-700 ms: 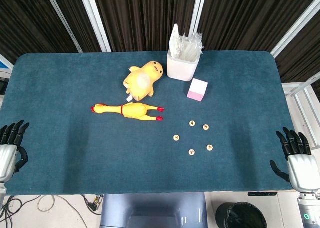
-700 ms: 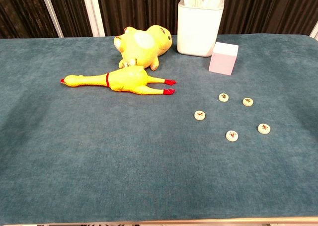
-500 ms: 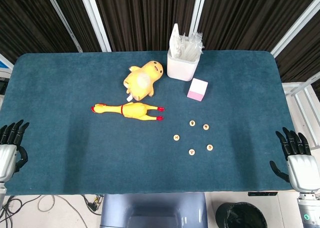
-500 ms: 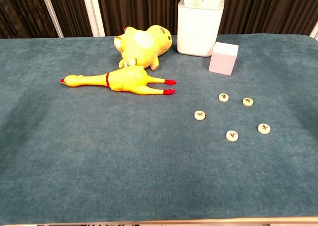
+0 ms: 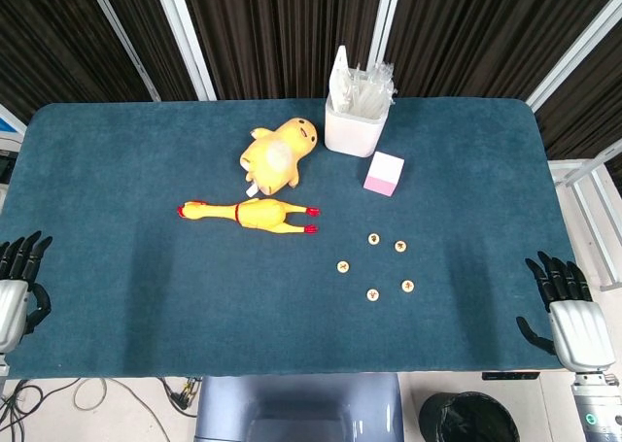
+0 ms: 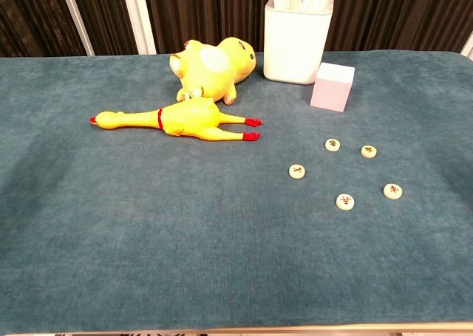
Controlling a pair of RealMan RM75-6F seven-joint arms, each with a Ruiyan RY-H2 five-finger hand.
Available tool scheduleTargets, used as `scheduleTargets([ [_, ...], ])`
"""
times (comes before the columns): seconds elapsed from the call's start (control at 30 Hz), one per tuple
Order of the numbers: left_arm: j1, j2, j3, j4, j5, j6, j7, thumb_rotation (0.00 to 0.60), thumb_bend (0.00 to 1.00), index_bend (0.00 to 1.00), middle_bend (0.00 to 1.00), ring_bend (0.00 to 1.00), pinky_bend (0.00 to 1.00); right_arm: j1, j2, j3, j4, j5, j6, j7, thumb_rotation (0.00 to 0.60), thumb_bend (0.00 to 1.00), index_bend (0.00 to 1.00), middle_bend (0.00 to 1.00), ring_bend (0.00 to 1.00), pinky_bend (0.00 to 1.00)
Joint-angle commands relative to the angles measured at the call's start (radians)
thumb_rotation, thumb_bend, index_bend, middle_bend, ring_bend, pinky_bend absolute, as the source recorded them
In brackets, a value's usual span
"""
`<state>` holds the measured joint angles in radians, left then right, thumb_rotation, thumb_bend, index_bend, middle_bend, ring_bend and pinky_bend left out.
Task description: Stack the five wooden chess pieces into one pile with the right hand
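Your right hand (image 5: 566,311) is at the table's (image 5: 117,151) right edge, fingers apart, holding nothing. The five chess pieces (image 5: 373,266) are pale discs with dark marks, ringed loosely right of the rubber chicken (image 5: 251,212).

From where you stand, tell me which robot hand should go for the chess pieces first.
The right robot hand. The chess pieces lie loose on the right half of the table, with open cloth between them and that hand. The left robot hand sits at the far left edge, much farther away.
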<state>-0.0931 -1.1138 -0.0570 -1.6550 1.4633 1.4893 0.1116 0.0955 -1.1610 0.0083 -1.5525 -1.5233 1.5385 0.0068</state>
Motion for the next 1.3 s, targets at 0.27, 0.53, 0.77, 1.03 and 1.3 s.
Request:
scheduleTargets([
  [0.27, 0.001, 0.001, -0.007, 0.0, -0.014, 0.0, -0.001, 0.6, 0.82, 0.08, 0.0, 0.0, 0.02, 0.028, 0.015, 0.004, -0.005, 0.015, -0.088, 0.064, 0.6, 0.36, 0.08, 0.0, 0.0, 0.04],
  [0.53, 0.001, 0.007, -0.007, 0.002, -0.015, -0.005, -0.016, 0.6, 0.82, 0.08, 0.0, 0.0, 0.02, 0.166, 0.112, 0.058, -0.104, 0.052, -0.299, 0.066, 0.6, 0.36, 0.08, 0.0, 0.0, 0.04],
  [0.77, -0.001, 0.008, -0.009, 0.006, -0.021, -0.009, -0.025, 0.6, 0.82, 0.08, 0.0, 0.0, 0.02, 0.334, 0.151, 0.154, -0.206, 0.162, -0.5, -0.039, 0.6, 0.36, 0.09, 0.0, 0.0, 0.04],
  [1.03, -0.002, 0.009, -0.008, 0.007, -0.017, -0.01, -0.031, 0.6, 0.82, 0.08, 0.0, 0.0, 0.01, 0.507, 0.004, 0.247, -0.229, 0.416, -0.604, -0.263, 0.6, 0.36, 0.21, 0.0, 0.01, 0.05],
  [1.3, -0.004, 0.008, -0.009, 0.01, -0.019, -0.014, -0.033, 0.6, 0.82, 0.08, 0.0, 0.0, 0.01, 0.637, -0.214, 0.257, -0.081, 0.614, -0.62, -0.417, 0.6, 0.36, 0.28, 0.1, 0.13, 0.12],
])
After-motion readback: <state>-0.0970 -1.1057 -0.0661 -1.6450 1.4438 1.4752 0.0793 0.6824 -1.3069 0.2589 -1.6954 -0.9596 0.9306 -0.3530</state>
